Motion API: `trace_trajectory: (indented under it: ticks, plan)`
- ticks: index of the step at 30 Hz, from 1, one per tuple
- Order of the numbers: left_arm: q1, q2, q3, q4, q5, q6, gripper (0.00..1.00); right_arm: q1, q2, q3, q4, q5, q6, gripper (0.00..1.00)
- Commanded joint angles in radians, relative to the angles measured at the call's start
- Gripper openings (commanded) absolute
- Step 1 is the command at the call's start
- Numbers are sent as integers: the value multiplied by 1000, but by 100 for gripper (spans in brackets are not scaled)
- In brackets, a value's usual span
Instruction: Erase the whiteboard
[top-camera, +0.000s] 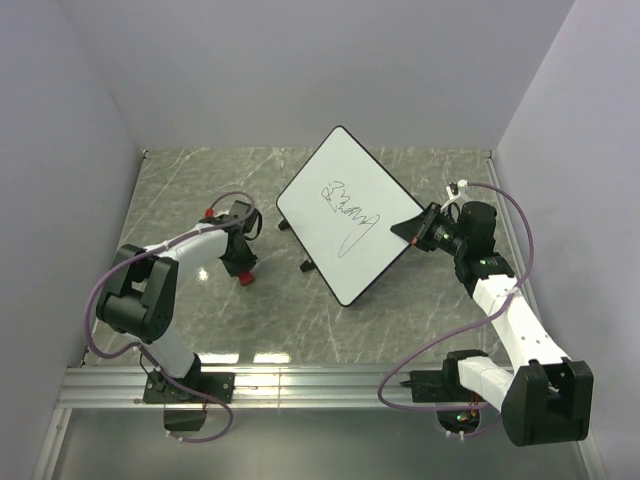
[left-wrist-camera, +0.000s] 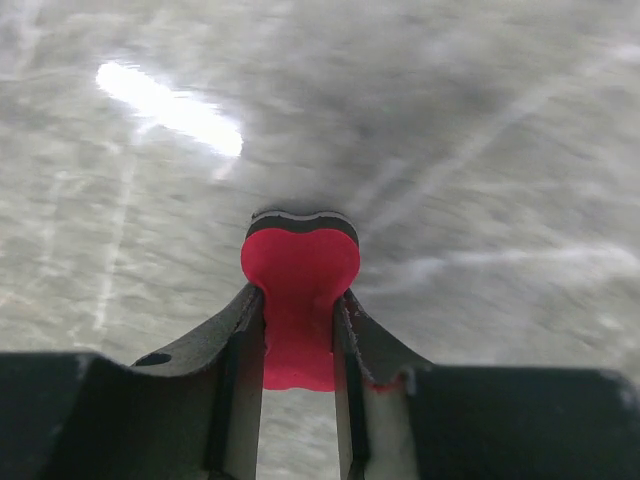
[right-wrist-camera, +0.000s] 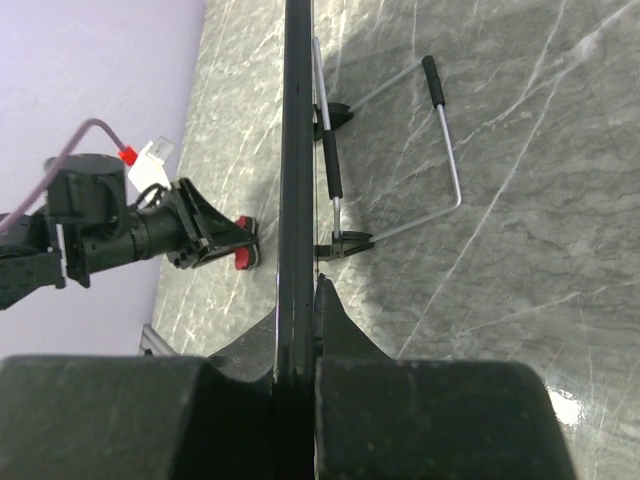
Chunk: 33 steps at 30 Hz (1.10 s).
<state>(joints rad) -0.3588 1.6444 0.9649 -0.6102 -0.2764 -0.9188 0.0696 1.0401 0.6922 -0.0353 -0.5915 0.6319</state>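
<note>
At the near edge of the grey marbled surface (top-camera: 200, 190), the 2 arm bases sit on a metal rail (top-camera: 300, 378). The left arm (top-camera: 150, 290) bends forward and reaches toward the middle of the left half. The left jaws are pinching a small eraser (left-wrist-camera: 298, 290), 1 finger on each long side of its red body. The eraser's rounded end sticks out beyond the fingertips, with a thin black layer on its far face. From above, the eraser (top-camera: 243, 274) sits low beneath the jaws. I cannot tell whether it touches the surface; the wrist view behind it is blurred.

The right arm (top-camera: 515, 325) stretches up the right side and turns inward. The right jaws are pressed onto the whiteboard (top-camera: 320, 215), pinching its thin black rim at the right-hand edge. In the right wrist view, the whiteboard (right-wrist-camera: 297, 150) runs edge-on as a dark vertical line straight out from between the fingers.

The whiteboard lies just right of centre, between the two sets of jaws, turned corner-on to the surface's edges. A black scribble (top-camera: 352, 218) crosses its white face. A bent wire stand (right-wrist-camera: 445, 150) with black feet rests on the surface below it. Pale walls (top-camera: 330, 60) close the far side.
</note>
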Motion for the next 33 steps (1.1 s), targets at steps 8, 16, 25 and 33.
trace_trajectory:
  ticks: [8,16,25,33]
  plan:
    - [-216,-15,377,99,181,165,0,18,35,0,-71,-33,-40,0]
    - [-387,236,722,107,296,239,0,18,8,-11,-123,-16,-51,0]
    - [-454,408,1033,81,489,265,0,19,-18,-42,-144,-11,-60,0]
    - [-480,437,1098,38,520,256,0,19,-14,-54,-153,-5,-75,0]
